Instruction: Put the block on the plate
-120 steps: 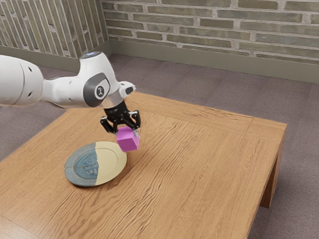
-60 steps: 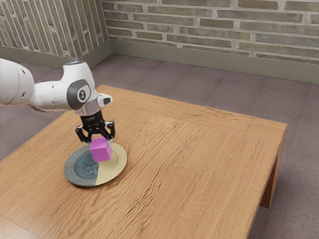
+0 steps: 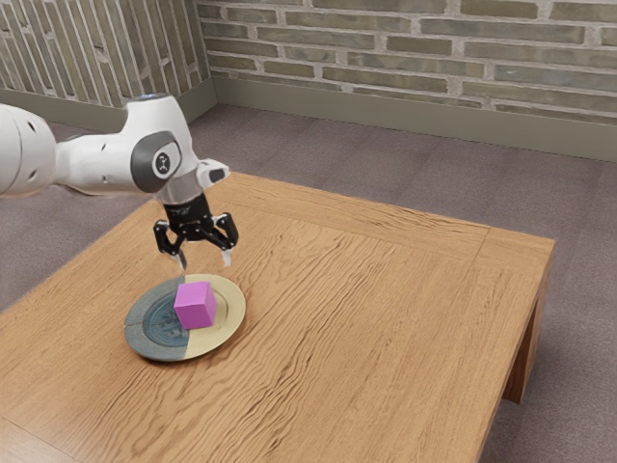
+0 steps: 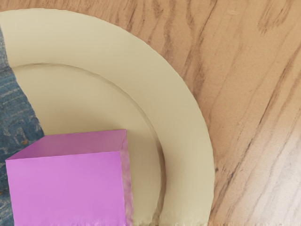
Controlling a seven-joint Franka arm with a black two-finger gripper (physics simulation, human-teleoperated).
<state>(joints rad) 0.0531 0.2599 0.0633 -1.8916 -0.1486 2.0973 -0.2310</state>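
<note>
Block [image 3: 195, 306], lower than half a second ago and now released: it rests upright on the plate [image 3: 232, 307], inside the raised ring, across the seam between the blue and cream parts. The gripper [image 3: 204, 259] has risen off it; its fingers stand wide apart, with nothing between them, above the block. Placement thus appears complete, leaving only withdrawal. Note the margin: cream surface separates the block from the ring, and the broad rim lies beyond, so tipping off seems unlikely. Bare wood of the table [image 3: 386, 318] extends from the plate toward the exterior view's right, its edges well apart from the plate. A straight upward retreat should avoid brushing the block.
</note>
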